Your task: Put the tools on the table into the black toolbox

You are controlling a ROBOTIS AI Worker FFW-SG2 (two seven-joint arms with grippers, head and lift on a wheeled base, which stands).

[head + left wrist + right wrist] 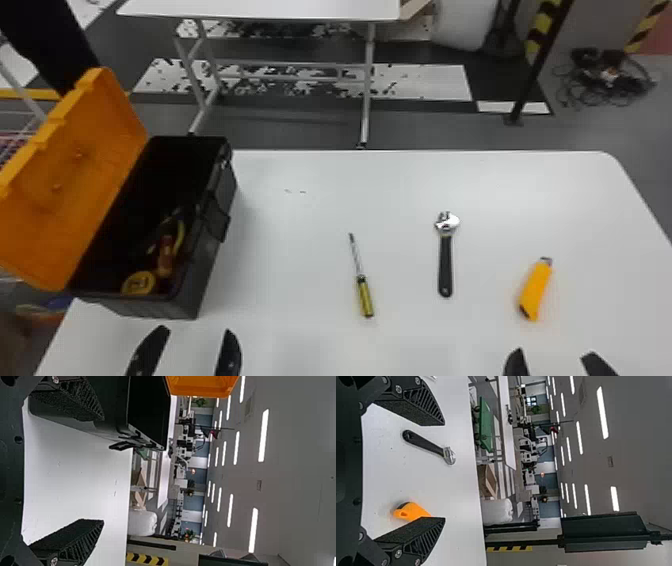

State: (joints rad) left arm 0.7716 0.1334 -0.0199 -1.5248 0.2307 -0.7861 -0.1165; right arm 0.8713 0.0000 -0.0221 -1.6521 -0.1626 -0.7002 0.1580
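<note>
White bench [300, 220], head view: screwdriver [365, 297], wrench [445, 265] and cutter [535, 290] lie right of the toolbox [210, 260], lengthwise, heads away; left gripper [195, 329] and right gripper [555, 351] hang nearer. Left wrist view: fingers [73, 538] wide apart. Right wrist view: likewise.

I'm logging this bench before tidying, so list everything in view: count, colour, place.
Toolbox: one, black, table's left
Lid: one, orange, open
Round thing: one, yellow, in toolbox
Red handle: one, in toolbox
Screwdriver: one, yellow-handled, mid-table
Wrench: one, black-handled, right of screwdriver
Knife: one, orange, right of wrench
Table: one, white, underneath
Far table: one, white, beyond
Cables: several, dark, floor far right
Ceiling lights: many, white, overhead
Left gripper: one, black, before toolbox
Right gripper: one, black, before knife
</note>
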